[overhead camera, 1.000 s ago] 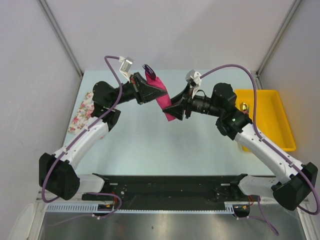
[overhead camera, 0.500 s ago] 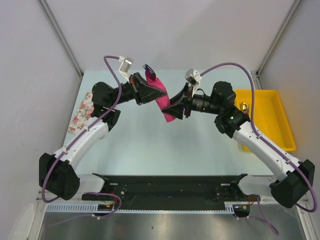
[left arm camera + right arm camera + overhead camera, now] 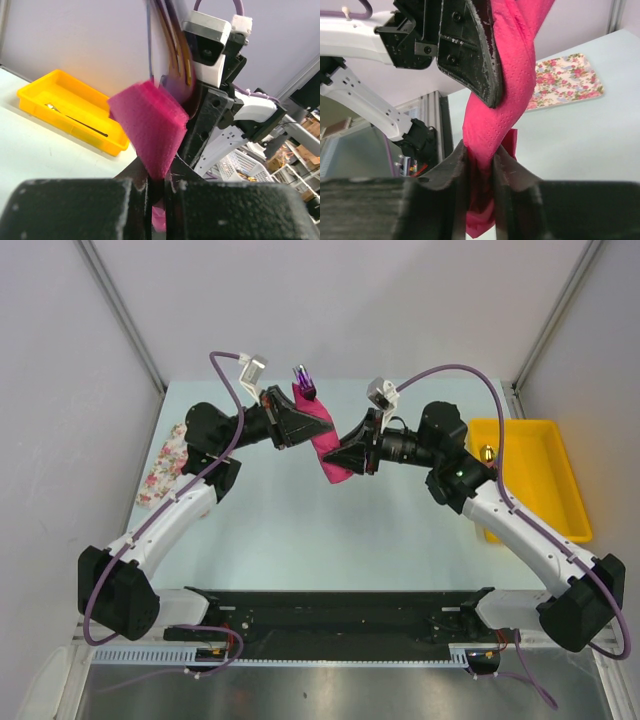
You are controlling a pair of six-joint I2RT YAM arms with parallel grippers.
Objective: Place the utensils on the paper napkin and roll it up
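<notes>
Jaws clenched at both ends: the left gripper (image 3: 303, 423) pinches the upper part of the twisted paper napkin (image 3: 322, 443), the right gripper (image 3: 347, 454) its lower, the roll lifted off the table (image 3: 300, 530). Further twisting could tear the thin paper and let the utensils (image 3: 302, 380), poking from the top, slide out. Both arms reach inward, wrists facing.

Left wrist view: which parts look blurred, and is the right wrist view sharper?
Left wrist view: the utensils are streaked and the left gripper's fingers soft. Right wrist view: the paper napkin shows clear soft folds; only the right gripper's fingers blur.
</notes>
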